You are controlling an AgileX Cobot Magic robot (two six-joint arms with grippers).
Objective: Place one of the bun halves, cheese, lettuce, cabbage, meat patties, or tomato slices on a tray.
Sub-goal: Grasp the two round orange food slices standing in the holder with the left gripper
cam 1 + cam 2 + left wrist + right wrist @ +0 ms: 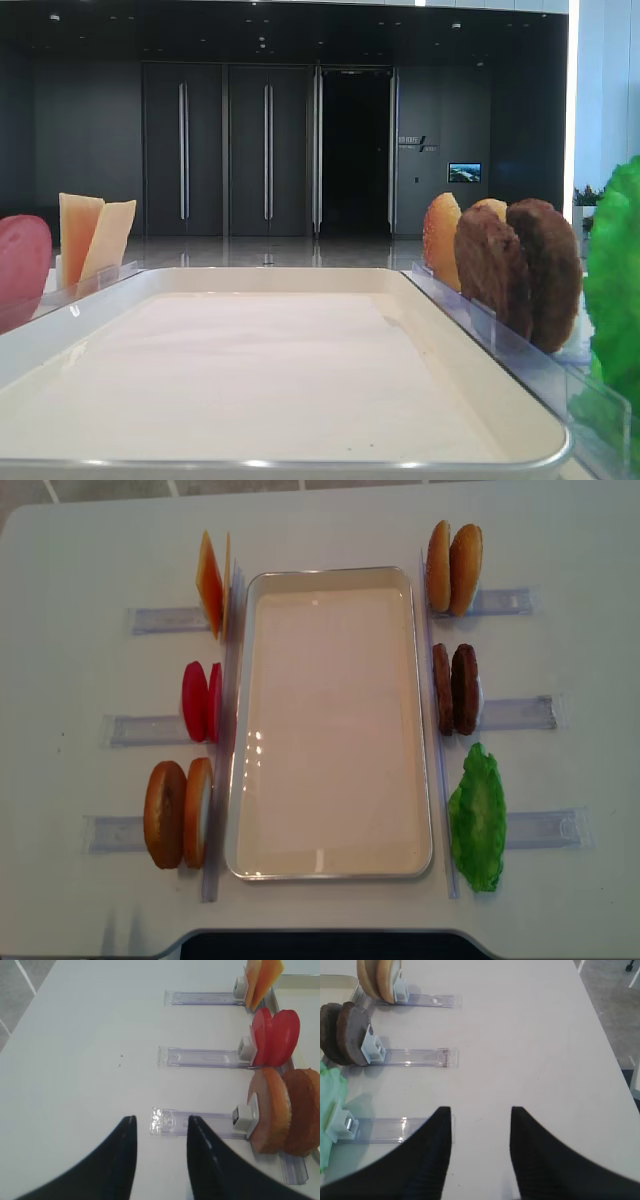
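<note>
The overhead view shows you the tray [330, 725] in the middle of the white table [70, 560], with its long side running from 12 o'clock to 6 o'clock. Nothing lies in it.

At 9 o'clock from the tray you see three groups standing on edge in clear holders [150, 728]. The cheese [212, 583] is at about 10 o'clock, two thin orange-yellow slices leaning together. The tomato slices [200, 701] are at 9 o'clock, just beside the tray's rim. One pair of bun halves [178, 813] stands at about 8 o'clock.

At 3 o'clock there are three more groups. A second pair of bun halves [454, 568] is at about 1 o'clock, the meat patties [455, 689] are at 3 o'clock, and the lettuce [478, 818] is at about 4 o'clock. All of them are just beside the tray, none inside.

In the left wrist view, the left gripper [160, 1160] hovers above the table, its two dark fingers set apart with the end of a clear holder showing between them. It holds nothing; the buns are at its 2 o'clock.

In the right wrist view, the right gripper [481, 1152] has its fingers spread over bare table and it pinches nothing. The patties are at its 10 o'clock.
</note>
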